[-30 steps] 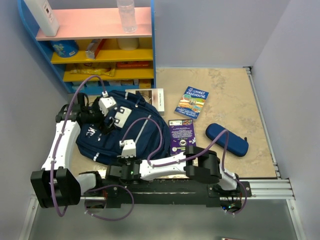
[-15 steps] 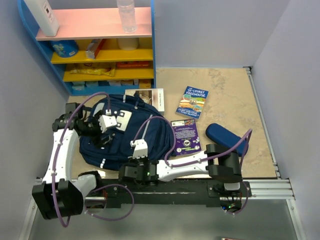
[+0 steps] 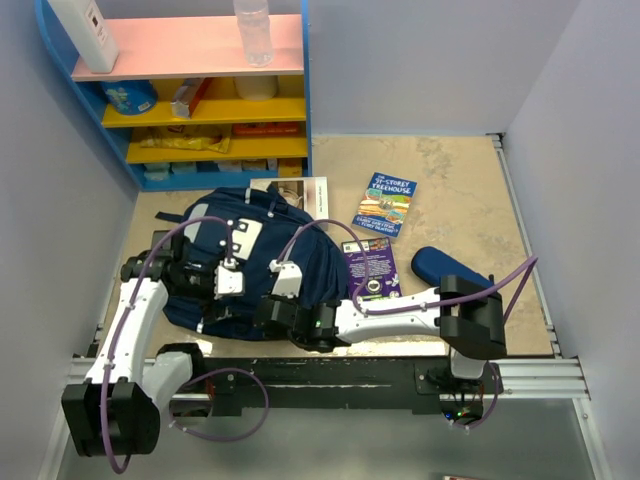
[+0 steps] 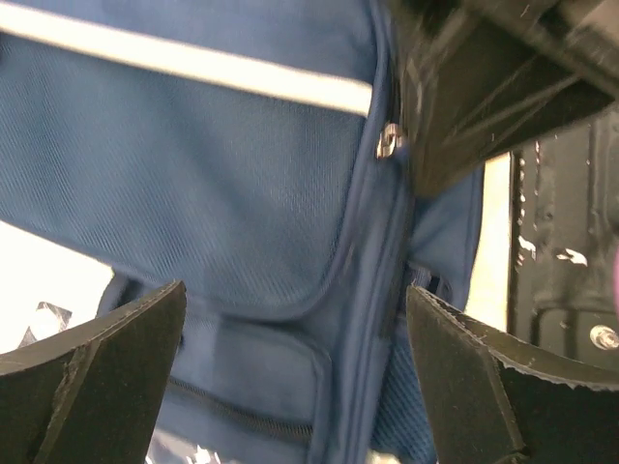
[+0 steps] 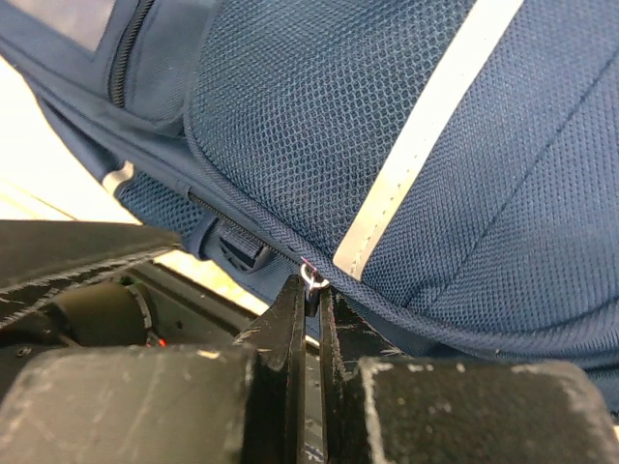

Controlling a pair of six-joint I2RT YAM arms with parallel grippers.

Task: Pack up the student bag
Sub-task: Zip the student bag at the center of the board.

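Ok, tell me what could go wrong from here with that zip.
The right jaws pinch only the small zipper pull; it may slip out when tugged. The left jaws stand open, holding nothing, so the student bag could drag along instead of unzipping, perhaps shoving the purple book.

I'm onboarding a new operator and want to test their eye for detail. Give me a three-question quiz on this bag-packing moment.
1. True or false: the right hand is shut on a zipper pull of the student bag.
2. Fill in: the left hand hovers over the bag with its fingers ____.
3. The purple book lies: A in the left hand; B on the table, right of the bag; C inside the bag.
Key: 1 true; 2 open; 3 B.
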